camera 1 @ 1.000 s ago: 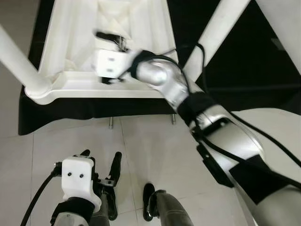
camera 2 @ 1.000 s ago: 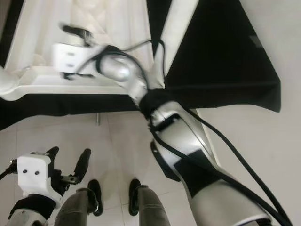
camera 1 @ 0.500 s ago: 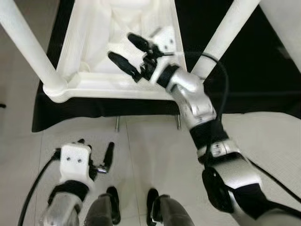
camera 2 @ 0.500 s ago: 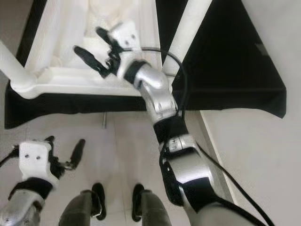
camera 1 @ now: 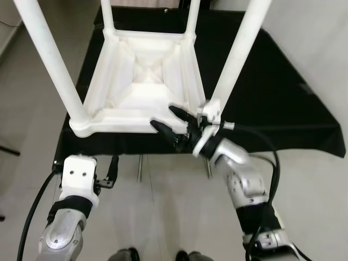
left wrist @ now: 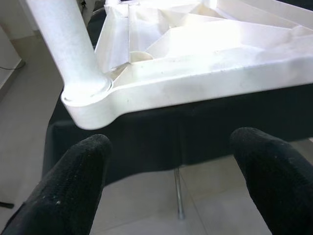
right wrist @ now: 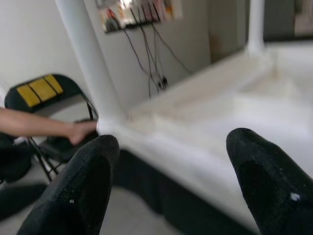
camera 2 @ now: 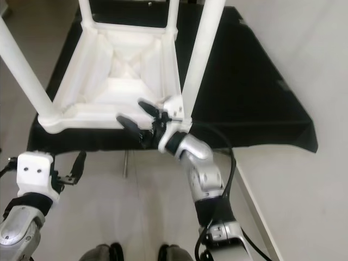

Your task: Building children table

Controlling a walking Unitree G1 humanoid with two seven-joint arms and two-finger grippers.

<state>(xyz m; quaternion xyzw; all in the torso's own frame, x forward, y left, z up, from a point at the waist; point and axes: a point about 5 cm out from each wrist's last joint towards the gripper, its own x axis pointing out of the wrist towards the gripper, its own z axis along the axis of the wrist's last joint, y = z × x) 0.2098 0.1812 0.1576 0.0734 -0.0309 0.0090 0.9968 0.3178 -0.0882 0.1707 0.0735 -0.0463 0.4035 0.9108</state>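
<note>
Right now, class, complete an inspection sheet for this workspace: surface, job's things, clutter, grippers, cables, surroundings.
Surface: low stand under a black cloth.
Job's things: white children's table upside down on the cloth, four legs up.
Clutter: nothing seen.
Grippers: right gripper open, at the table's near rim; left gripper open, low beside the cloth's front edge.
Cables: black cable looping along the right arm.
Surroundings: pale tiled floor; folding chair and a person's bare foot beyond.
</note>
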